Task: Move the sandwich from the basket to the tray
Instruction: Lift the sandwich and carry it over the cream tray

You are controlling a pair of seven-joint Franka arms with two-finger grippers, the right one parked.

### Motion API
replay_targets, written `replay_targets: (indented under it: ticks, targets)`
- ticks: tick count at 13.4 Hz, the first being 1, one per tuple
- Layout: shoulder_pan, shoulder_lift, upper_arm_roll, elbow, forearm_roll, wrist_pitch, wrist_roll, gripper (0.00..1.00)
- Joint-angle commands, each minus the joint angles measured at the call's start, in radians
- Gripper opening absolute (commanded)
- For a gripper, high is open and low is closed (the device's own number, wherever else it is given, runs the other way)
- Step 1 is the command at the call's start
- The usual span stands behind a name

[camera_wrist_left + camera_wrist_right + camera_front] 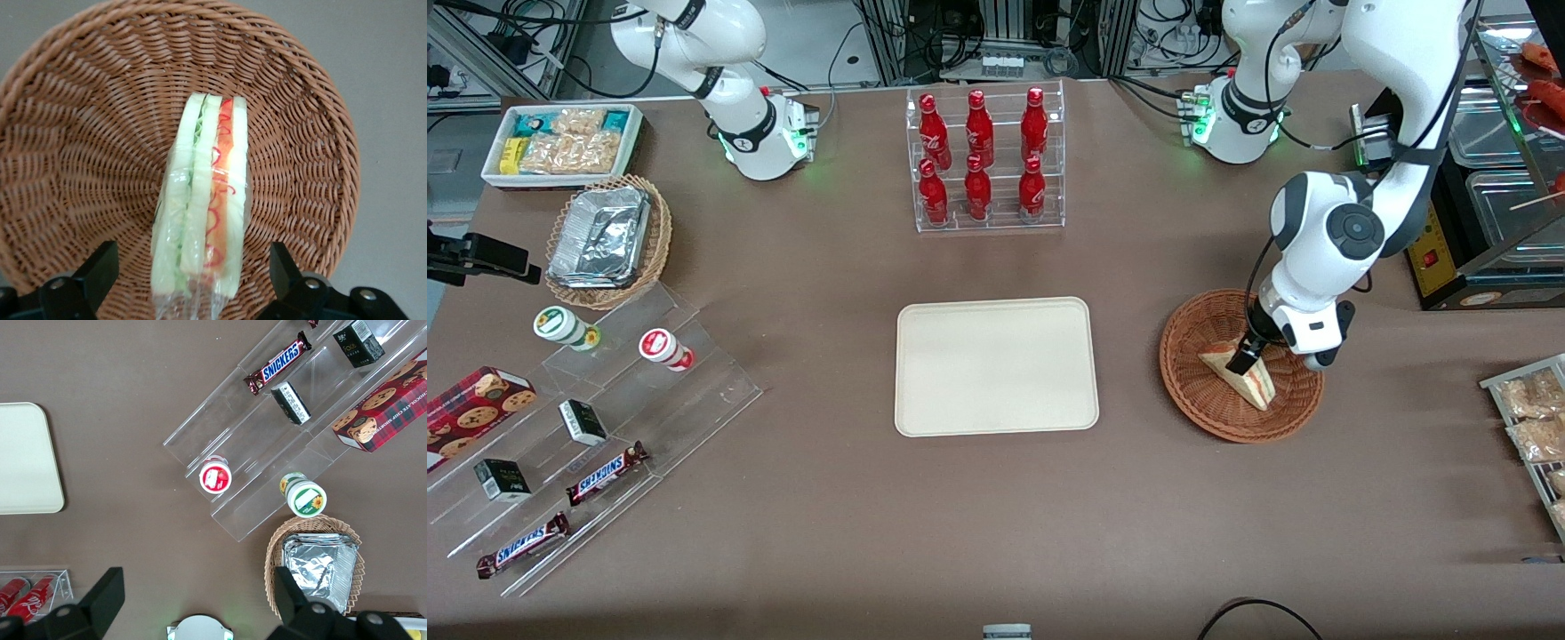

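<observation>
Front view: gripper (pixel 1243 358) is above the reddish wicker basket (pixel 1192 333), at the upper end of the sandwich (pixel 1245 377); the cream tray (pixel 996 366) lies beside the basket, toward the parked arm's end.

Left wrist view: fingers (pixel 100 270) spread wide, either side of the wrapped sandwich (pixel 203 207), not touching it. Judgement: centre on the wedge, close across the bread faces gently, lift straight up clear of the basket (pixel 80 133) rim.

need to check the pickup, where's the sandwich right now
The sandwich lies in the reddish-brown wicker basket toward the working arm's end of the table, beside the empty tray. The open gripper is above it.
</observation>
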Motion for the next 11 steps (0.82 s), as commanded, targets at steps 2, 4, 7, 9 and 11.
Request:
replay_targets:
  ticks: [2, 4, 7, 9, 11]
  targets:
    - [-0.005, 0.036, 0.001, 0.012, 0.008, 0.030, -0.012, 0.98]
    - [-0.005, 0.036, 0.001, 0.012, 0.005, 0.029, -0.026, 0.40]
    - [-0.006, 0.027, 0.001, 0.018, 0.005, 0.018, -0.012, 0.00]
    - [-0.006, 0.015, 0.001, 0.057, 0.009, -0.038, -0.008, 0.00]
    - [-0.006, 0.010, -0.007, 0.134, 0.009, -0.156, 0.015, 0.00]
